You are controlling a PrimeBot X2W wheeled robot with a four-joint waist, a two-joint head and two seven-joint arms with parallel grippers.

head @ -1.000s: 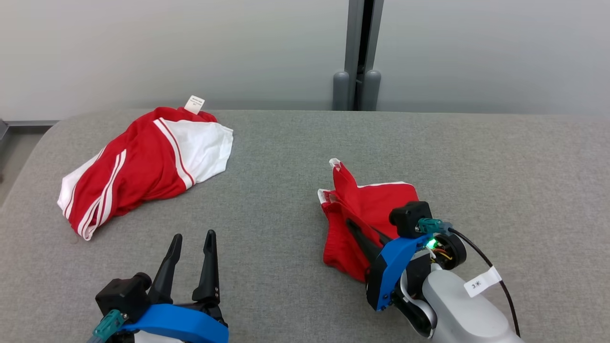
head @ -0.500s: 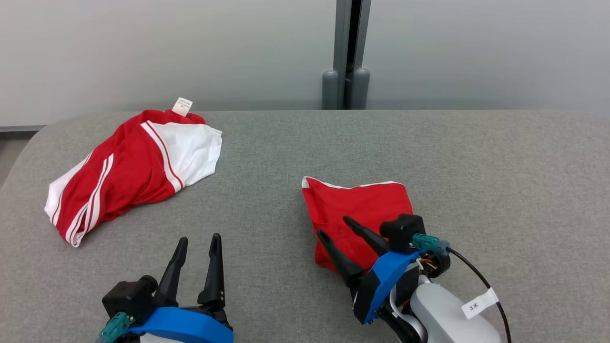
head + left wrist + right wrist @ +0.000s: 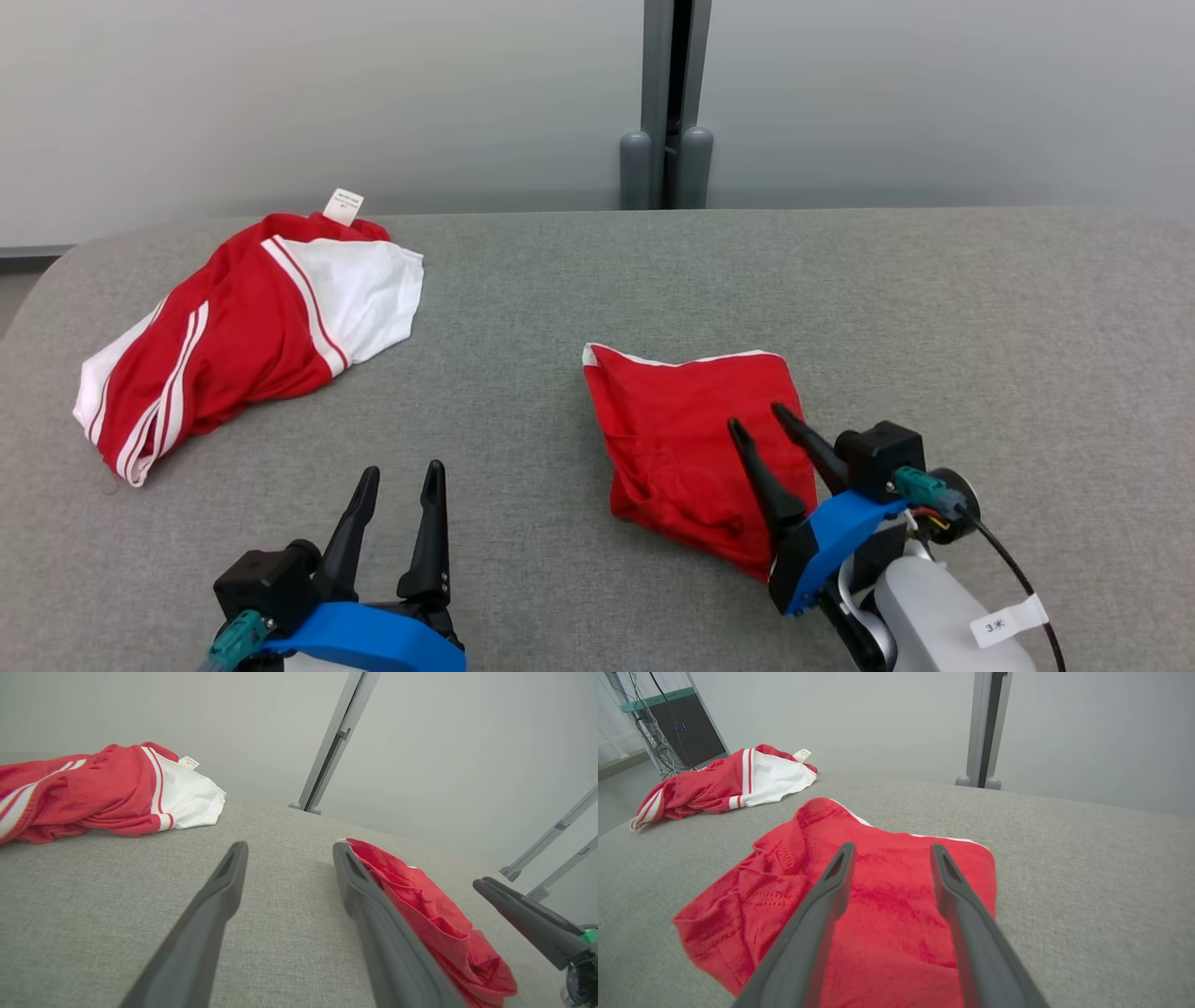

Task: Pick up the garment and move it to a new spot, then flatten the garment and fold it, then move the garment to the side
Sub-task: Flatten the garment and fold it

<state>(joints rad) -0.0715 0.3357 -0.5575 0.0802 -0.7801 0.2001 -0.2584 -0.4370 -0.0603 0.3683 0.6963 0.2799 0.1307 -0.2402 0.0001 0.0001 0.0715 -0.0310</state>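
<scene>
Left and right jaws stood apart, empty; the red garment (image 3: 686, 434) likely needed its rumpled corner smoothed toward the desk (image 3: 934, 308) front.

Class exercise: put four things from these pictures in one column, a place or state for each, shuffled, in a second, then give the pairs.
1 plain red garment
2 red-and-white garment
3 left gripper
4 right gripper

A open, above bare grey surface
B crumpled, at the far left
C open, over plain red garment
D spread near the middle

Pairs: 1-D, 2-B, 3-A, 4-C
</scene>
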